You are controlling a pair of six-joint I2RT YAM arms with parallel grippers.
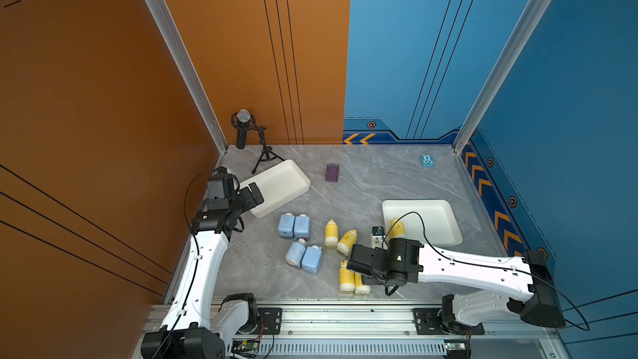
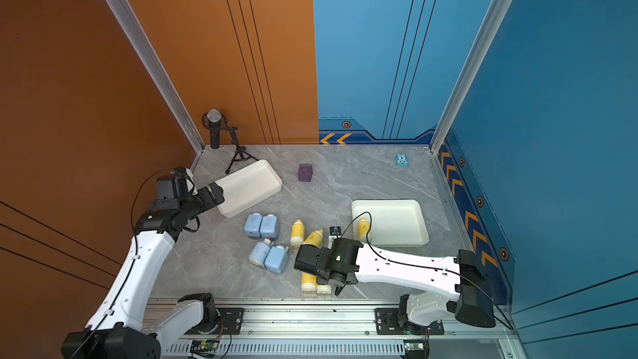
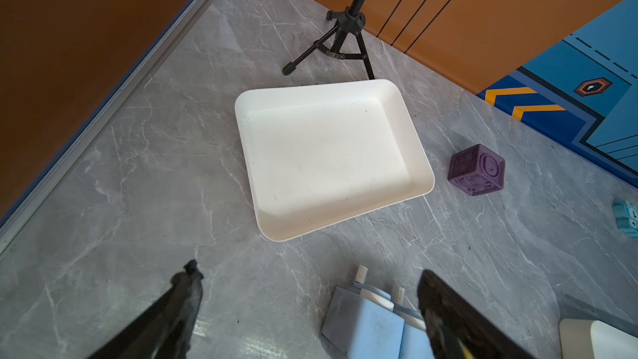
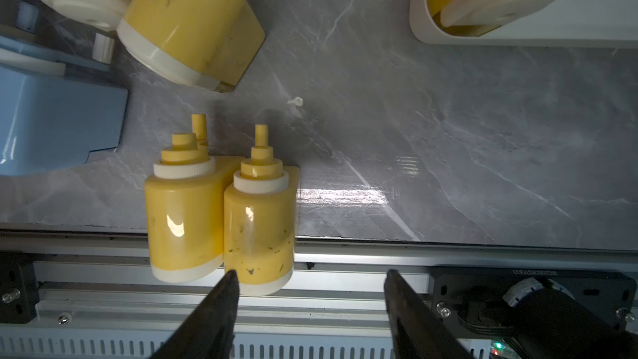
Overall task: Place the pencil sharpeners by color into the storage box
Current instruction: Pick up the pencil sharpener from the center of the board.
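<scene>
Several light blue pencil sharpeners (image 1: 293, 226) lie in a cluster mid-table. Two yellow pencil sharpeners (image 1: 340, 236) lie beside them. Two more yellow ones (image 4: 259, 222) lie side by side at the table's front edge. A fifth yellow one (image 1: 397, 227) lies in the near-left corner of the right storage box (image 1: 445, 222). The left storage box (image 1: 293, 174) holds nothing. My left gripper (image 3: 310, 274) hangs open over the left box's near corner, with blue sharpeners (image 3: 366, 326) below it. My right gripper (image 4: 310, 272) is open and empty above the front yellow pair, one fingertip level with a sharpener's base.
A dark purple block (image 1: 332, 172) sits behind the sharpeners, right of the left box. A small blue box with a cartoon face (image 1: 427, 160) stands at the back right. A microphone on a tripod (image 1: 243, 129) fills the back left corner. The metal rail (image 1: 345, 319) borders the front edge.
</scene>
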